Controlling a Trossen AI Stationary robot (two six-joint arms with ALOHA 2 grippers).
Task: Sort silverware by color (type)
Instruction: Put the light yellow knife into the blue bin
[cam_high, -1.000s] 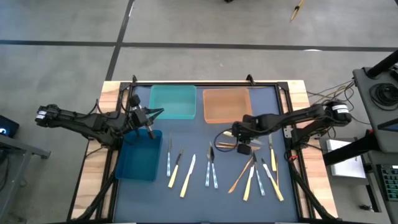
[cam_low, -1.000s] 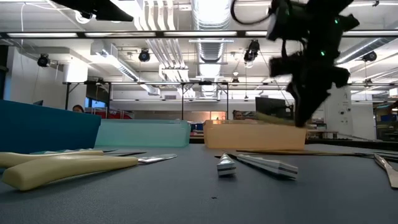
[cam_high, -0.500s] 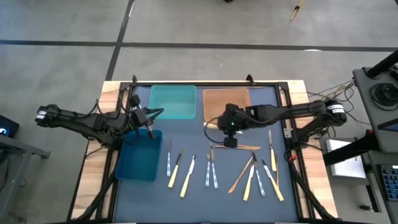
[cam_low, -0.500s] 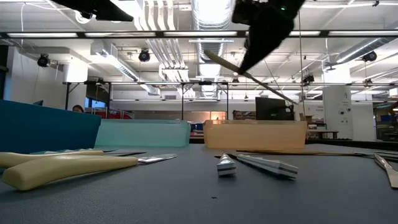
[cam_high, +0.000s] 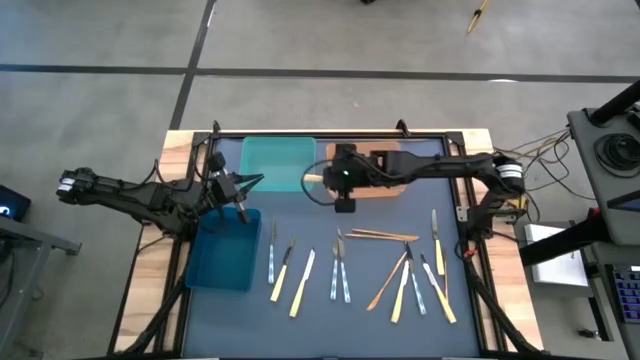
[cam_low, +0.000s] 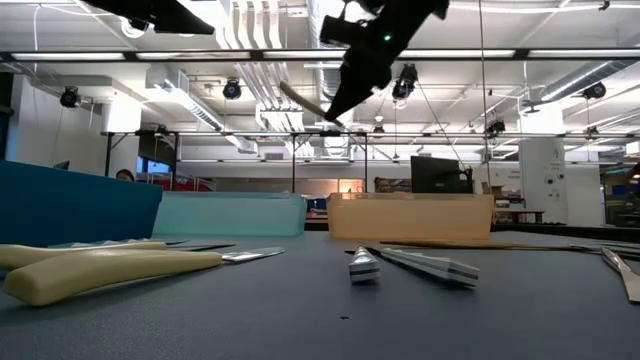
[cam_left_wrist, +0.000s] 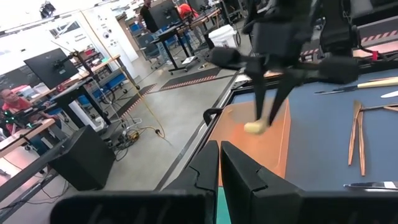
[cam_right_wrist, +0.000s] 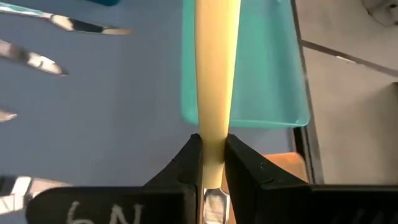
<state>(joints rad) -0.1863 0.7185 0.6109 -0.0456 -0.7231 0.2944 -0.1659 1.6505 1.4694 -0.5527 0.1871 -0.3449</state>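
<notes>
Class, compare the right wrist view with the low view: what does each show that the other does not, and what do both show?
Right wrist view only: the right claw seen close up, its fingers shut on the pale yellow handle of a utensil, with the light teal bin seen from above beyond it.

Low view only: the pale yellow handles lying on the table and the room behind.

Both: the right claw carrying the utensil in the air, the light teal bin, the orange bin and part of the dark blue bin.

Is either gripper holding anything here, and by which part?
The right gripper is shut on a pale yellow-handled utensil, gripped on the handle near where it meets the metal. The left gripper is shut and holds nothing.
</notes>
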